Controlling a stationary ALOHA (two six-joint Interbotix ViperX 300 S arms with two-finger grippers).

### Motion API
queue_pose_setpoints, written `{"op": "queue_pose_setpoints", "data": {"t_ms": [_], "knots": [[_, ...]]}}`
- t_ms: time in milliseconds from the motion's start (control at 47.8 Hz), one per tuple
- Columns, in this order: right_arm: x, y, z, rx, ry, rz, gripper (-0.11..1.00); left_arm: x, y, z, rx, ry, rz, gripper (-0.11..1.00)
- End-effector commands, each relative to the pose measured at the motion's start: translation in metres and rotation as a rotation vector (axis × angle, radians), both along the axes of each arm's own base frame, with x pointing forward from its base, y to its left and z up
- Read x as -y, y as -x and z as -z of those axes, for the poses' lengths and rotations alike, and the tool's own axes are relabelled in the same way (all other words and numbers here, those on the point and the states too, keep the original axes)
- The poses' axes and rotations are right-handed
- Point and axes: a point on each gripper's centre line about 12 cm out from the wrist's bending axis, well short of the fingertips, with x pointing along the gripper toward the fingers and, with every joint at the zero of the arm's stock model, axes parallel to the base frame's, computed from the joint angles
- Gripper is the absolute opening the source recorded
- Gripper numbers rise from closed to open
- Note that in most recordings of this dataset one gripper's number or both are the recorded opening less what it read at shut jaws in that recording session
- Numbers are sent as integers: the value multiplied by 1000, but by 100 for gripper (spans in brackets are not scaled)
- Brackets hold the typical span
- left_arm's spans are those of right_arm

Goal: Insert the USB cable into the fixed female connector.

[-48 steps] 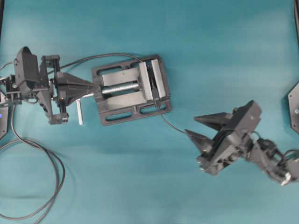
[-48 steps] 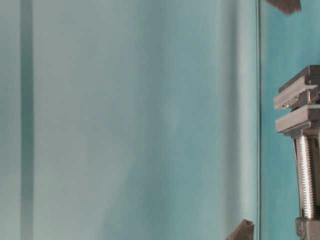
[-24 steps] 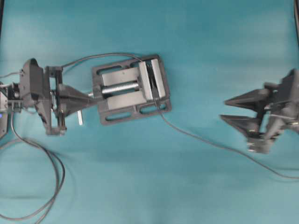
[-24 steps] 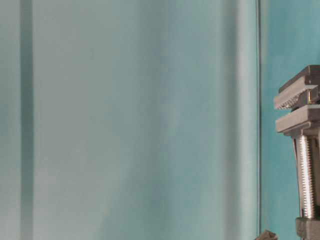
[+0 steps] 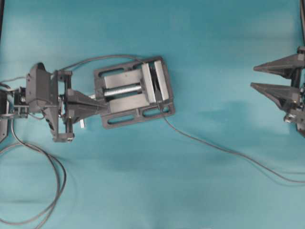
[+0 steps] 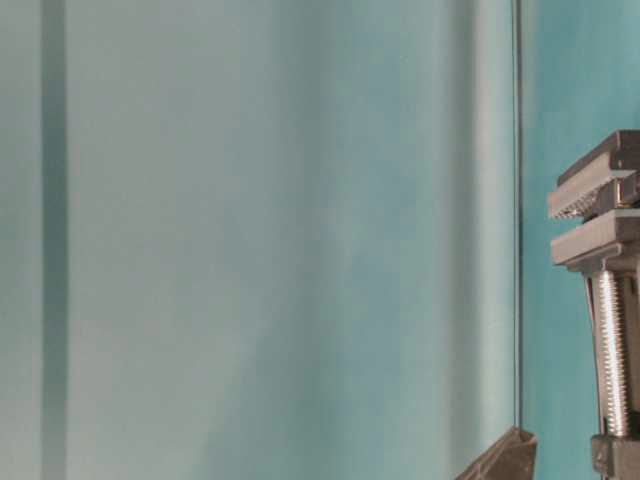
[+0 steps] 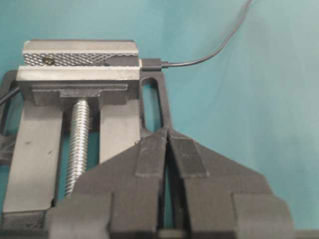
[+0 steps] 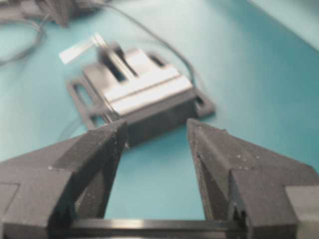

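The USB cable [image 5: 224,149] lies loose on the teal table, running from the right edge to the vise's near side. Its black plug [image 7: 152,63] sits level with the gap between the vise's jaws, and its tip is hidden there. The fixed female connector [image 7: 124,61] shows only as a dark sliver clamped in that gap. Its own thin cable [image 5: 95,59] arcs off to the left. My left gripper [image 5: 106,106] [image 7: 167,130] is shut on nothing, its tips over the vise's base. My right gripper [image 5: 253,77] [image 8: 157,127] hangs open at the far right, well away from the cable.
The grey metal vise [image 5: 133,90] [image 6: 600,230] [image 8: 144,94] with its silver screw [image 7: 77,144] stands left of centre. A thicker black cable [image 5: 50,164] loops at the lower left. The vise's handle is almost wholly under my left gripper.
My right gripper, open throughout, pulled back from beside the cable near the middle to the far right edge. My left gripper slid mostly toward the near side of the table and now covers the handle.
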Motion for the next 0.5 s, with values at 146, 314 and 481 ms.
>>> {"op": "queue_pose_setpoints", "data": {"t_ms": [146, 314, 481], "knots": [[18, -5, -3, -125, -28, 21, 60, 12, -12, -3, 17, 10, 38, 2], [18, 3, 16, -141, -106, 51, 59, 19, -13, -2, 14, 10, 61, 2], [11, 5, 23, -141, -138, 17, 58, 19, -14, -4, 29, 10, 62, 2]]}}
